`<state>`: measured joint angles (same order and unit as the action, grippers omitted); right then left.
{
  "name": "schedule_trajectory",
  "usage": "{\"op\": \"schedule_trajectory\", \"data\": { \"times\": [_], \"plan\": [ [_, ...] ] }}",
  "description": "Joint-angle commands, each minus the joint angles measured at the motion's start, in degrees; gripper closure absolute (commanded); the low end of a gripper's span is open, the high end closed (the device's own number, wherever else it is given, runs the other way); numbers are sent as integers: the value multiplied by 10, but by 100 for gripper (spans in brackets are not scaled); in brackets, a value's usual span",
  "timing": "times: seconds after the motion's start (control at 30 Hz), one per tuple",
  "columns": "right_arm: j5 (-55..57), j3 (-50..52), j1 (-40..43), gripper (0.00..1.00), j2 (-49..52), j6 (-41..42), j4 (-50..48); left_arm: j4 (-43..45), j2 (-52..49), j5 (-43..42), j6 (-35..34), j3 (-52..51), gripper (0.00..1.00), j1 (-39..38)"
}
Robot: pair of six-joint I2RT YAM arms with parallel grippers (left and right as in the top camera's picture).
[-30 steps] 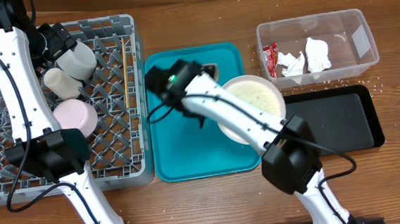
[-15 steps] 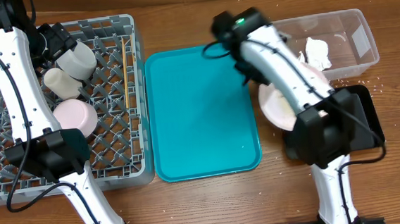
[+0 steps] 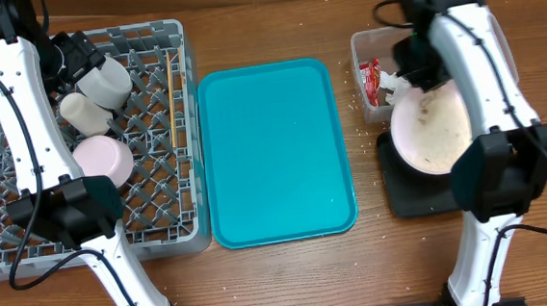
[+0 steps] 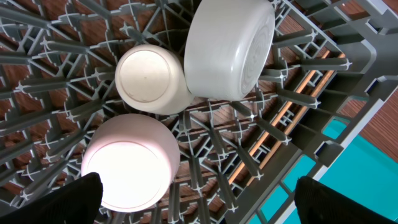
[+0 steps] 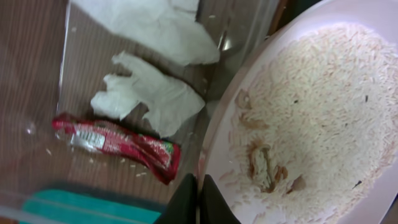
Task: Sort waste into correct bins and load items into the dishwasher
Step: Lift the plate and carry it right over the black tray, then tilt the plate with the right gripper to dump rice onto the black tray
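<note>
Right end effector (image 5: 198,194): fingers pressed together, pinching the rim of the large plate (image 5: 311,112).
Plate: spreads away from the pinch, its face coated with rice grains (image 5: 323,87) and a few brownish scraps. From overhead it hangs over the end of the black tray (image 3: 404,200) that lies nearest this end effector.
Just beyond the pinch: the wall of the clear tub (image 3: 367,50), with the plate's rim passing over it.
Red-and-white wrapper (image 5: 115,144): lies flat on the tub floor, just to one side of the pinching fingers and close to the plate rim.
Crumpled napkins (image 5: 152,99): two of them, farther into the tub than the wrapper. One is just beside the wrapper and the other is past it.
Teal tray (image 3: 274,153): on the wooden surface (image 3: 292,272), beyond the tub from the right end effector and between the two arms.
Left end effector (image 4: 199,186): fingers spread wide with nothing between them, hovering over the dish rack (image 3: 156,205).
Bowl (image 4: 130,165): upside down in the rack, closest below the spread fingers.
Small cup (image 4: 149,78): next outward, base toward the camera, touching the bowl.
Larger cup (image 4: 230,46): farthest of the three, on its side against the small cup.
Chopsticks (image 3: 170,97): lie along the rack's lattice, well aside from the left end effector and toward the teal tray.
</note>
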<state>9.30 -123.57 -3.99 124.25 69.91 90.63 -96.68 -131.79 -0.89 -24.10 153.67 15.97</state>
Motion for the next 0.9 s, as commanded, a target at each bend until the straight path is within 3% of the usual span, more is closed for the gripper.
{"op": "schedule_trajectory", "data": {
  "times": [0.0, 0.87],
  "plan": [
    [-52, -14, 29, 96, -24, 2, 1, -1, 18, -2, -10, 7, 0, 1],
    [-210, -13, 192, 97, -56, -89, -14, -1, 18, -2, -10, 7, 0, 1]
  ]
}}
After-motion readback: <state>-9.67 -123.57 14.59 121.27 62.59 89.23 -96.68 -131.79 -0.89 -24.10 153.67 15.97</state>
